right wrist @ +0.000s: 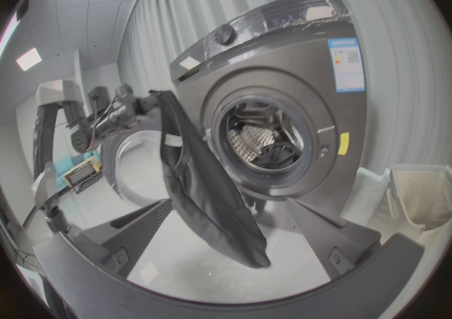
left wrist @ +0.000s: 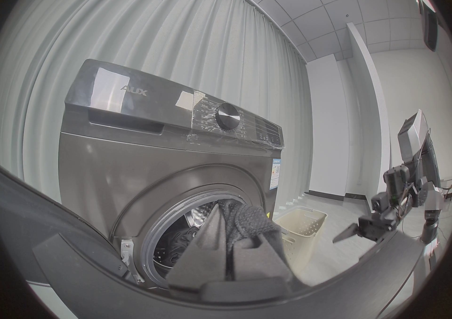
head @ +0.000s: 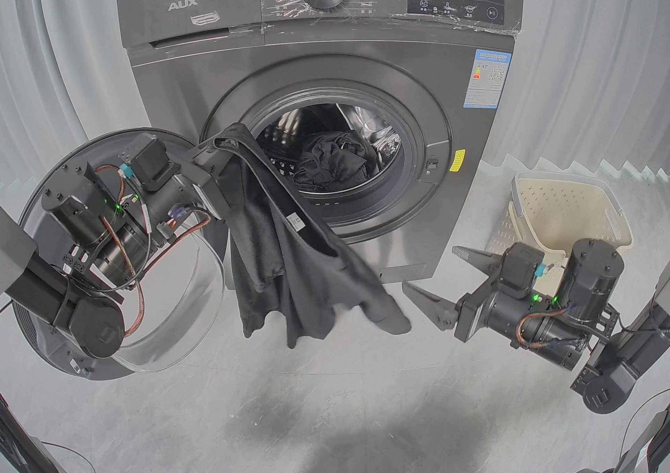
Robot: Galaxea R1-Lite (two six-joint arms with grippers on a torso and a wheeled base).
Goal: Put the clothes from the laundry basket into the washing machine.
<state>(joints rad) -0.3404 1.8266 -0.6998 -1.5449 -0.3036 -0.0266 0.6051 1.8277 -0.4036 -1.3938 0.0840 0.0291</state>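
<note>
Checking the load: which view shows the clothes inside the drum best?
The head view: the dark clothes sit large and unobstructed. The right wrist view shows them smaller; in the left wrist view the left gripper and its garment hide most.

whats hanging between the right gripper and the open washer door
A dark garment, held up by the left gripper, hangs between the right gripper and the washer door. The head view shows it.
</note>
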